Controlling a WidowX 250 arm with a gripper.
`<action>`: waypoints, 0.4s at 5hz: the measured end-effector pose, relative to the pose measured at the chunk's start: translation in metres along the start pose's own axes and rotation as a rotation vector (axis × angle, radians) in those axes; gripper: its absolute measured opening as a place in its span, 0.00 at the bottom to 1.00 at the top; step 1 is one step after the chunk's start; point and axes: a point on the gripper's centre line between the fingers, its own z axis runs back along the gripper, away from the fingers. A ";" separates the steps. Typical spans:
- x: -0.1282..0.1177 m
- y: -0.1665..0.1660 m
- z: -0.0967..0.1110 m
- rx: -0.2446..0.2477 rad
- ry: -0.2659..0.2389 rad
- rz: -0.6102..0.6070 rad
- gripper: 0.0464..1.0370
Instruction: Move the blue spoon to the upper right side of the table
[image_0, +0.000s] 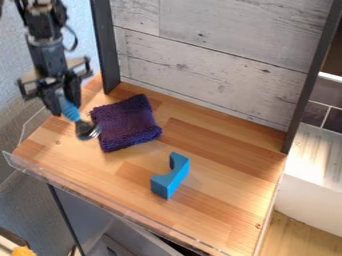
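Pincer clamped round blue spoon; purple cloth right beside, blue block well apart.

What you can't fully see
Your gripper hides the blue spoon's handle top; the bottom edge crops an orange thing.

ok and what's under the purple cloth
The purple cloth lies on the wooden table, whose boards show around its edges. Whatever is directly beneath is covered, so I can't tell if anything is tucked under it.
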 end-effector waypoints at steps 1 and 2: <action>-0.028 -0.031 0.009 -0.054 0.003 -0.050 0.35; -0.054 -0.072 0.021 -0.074 -0.014 -0.082 0.35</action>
